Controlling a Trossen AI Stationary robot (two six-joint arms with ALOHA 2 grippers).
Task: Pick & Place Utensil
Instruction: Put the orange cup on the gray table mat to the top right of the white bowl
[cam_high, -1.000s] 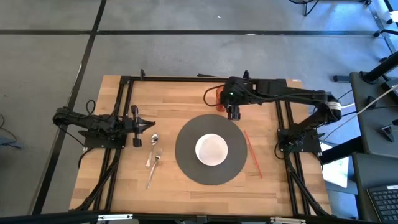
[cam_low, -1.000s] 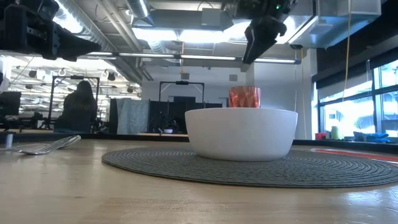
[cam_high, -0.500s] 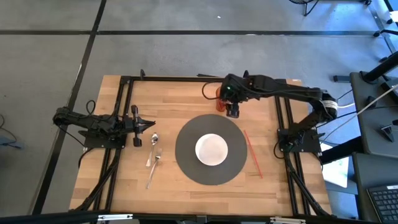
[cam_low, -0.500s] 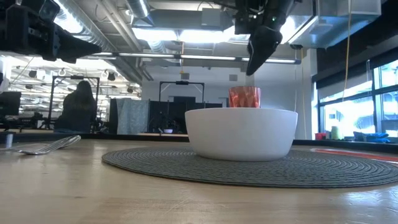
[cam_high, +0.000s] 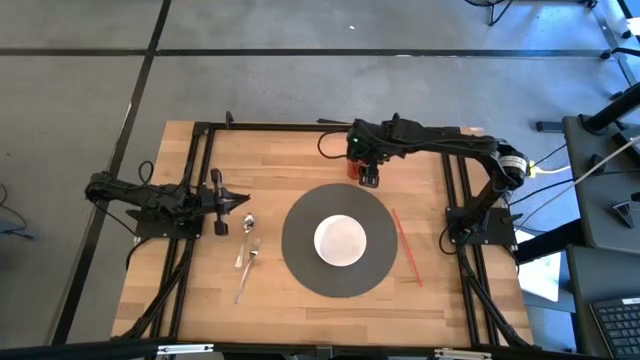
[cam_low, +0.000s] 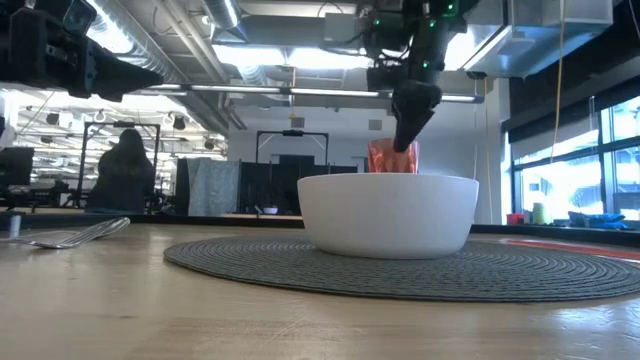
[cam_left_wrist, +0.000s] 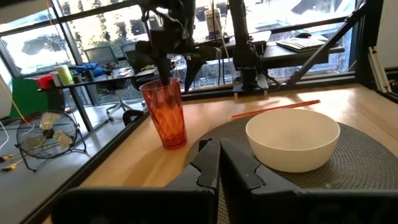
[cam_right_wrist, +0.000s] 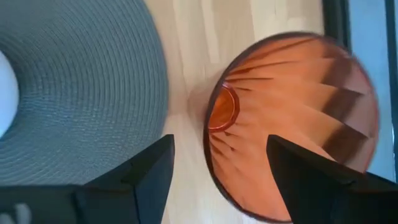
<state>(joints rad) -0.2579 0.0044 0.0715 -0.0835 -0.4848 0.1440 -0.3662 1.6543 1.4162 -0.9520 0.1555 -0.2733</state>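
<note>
Left of the placemat (cam_high: 334, 240), spoon (cam_high: 246, 236) and fork (cam_high: 248, 270) are lying untouched on the bench (cam_high: 270, 160). Right gripper (cam_high: 368, 180), jaws spread, is straddling the red cup's (cam_left_wrist: 165, 113) rim, risking tipping it. Left gripper (cam_high: 247, 203), jaws closed, is waiting.

Over the last second the right tool (cam_high: 369, 178) has swung toward the far edge of the tabletop (cam_high: 270, 150) and dropped. In the low view it earlier hung high above the white bowl (cam_low: 388, 214); now its tip reaches down to the rim of the red cup (cam_low: 393, 157). Its fingers (cam_right_wrist: 140, 173) are spread, straddling the cup's near rim.
</note>
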